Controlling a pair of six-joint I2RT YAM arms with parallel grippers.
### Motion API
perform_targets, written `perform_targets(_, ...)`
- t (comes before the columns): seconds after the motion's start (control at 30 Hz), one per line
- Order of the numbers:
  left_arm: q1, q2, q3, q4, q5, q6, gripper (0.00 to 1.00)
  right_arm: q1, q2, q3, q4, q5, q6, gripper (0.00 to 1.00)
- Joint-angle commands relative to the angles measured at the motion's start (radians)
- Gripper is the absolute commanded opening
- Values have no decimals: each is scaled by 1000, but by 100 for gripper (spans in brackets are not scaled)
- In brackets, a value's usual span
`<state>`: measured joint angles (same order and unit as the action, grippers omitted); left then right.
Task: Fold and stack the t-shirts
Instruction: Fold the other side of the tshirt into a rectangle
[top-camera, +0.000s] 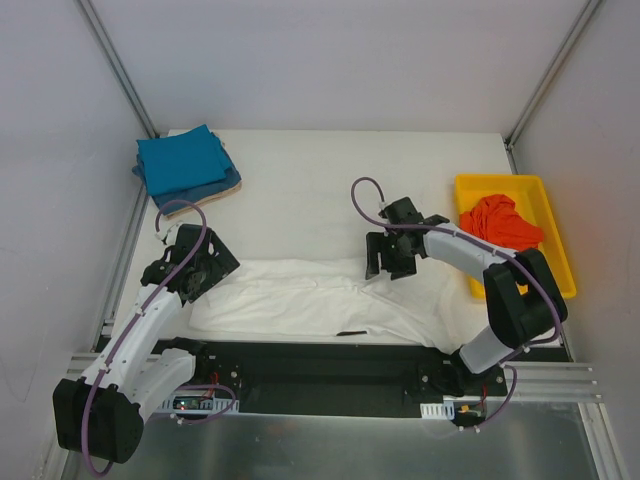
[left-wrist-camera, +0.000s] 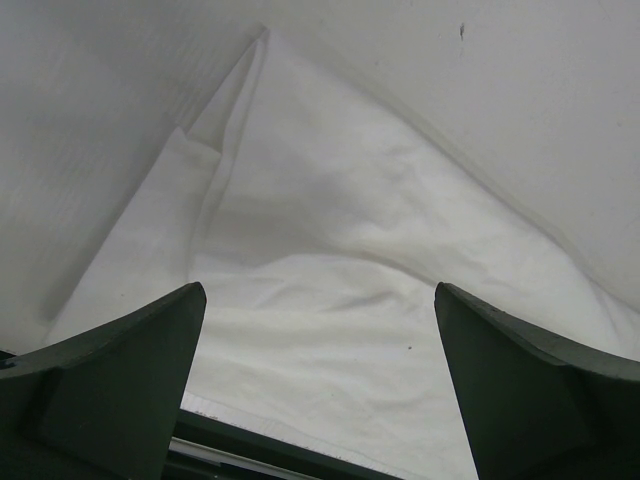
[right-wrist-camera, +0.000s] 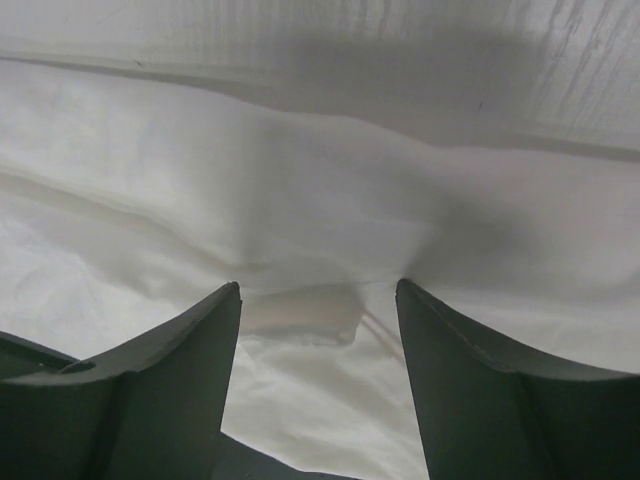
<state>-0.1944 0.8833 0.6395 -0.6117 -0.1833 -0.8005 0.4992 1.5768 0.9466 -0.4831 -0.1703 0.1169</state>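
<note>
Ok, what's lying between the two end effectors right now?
Only the white t-shirt, spread flat and wrinkled. It spans the stretch from the left end effector to the right end effector, as the top external view shows.

The left gripper (top-camera: 208, 274) covered the left end of the white t-shirt (top-camera: 300, 300), and the right gripper (top-camera: 385, 267) hid part of its far edge; from above, contact with the cloth could not be told. Both wrist views cut the jaws off at the bottom and the shirt ran out of frame. Only a thin edge of the tan t-shirt (top-camera: 236, 181) showed beneath the teal-blue t-shirts (top-camera: 182, 160). The black print (top-camera: 351, 332) was too small to read
</note>
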Motion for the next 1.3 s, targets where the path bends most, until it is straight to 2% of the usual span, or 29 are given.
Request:
perform_targets(0.0, 9, -10, 26, -11, 19, -9, 99, -17, 28, 43, 8, -32, 3, 62)
perform_targets(0.17, 7, -18, 25, -11, 18, -12, 99, -8, -24, -28, 12, -64, 29, 50)
perform_targets(0.33, 9, -20, 17, -11, 13, -14, 99, 19, -46, -58, 6, -92, 49, 48)
perform_targets(0.4, 9, -20, 15, -11, 16, -16, 99, 28, -52, -65, 0, -61, 69, 42)
perform_targets(0.43, 9, -21, 15, -13, 16, -16, 99, 30, -61, -66, -6, -51, 76, 33)
perform_targets(0.53, 9, -21, 14, -13, 15, -9, 99, 44, -93, -65, -23, -15, 96, 19)
perform_targets(0.73, 9, -23, 5, -11, 18, -11, 99, 104, -136, -42, -132, 64, 186, 18)
perform_targets(0.97, 9, -26, 0, -11, 13, -11, 99, 179, -201, -95, -144, 98, 345, 22)
perform_targets(1.27, 9, -33, -3, -11, 11, -3, 99, 321, -236, -83, -129, 57, 368, 23)
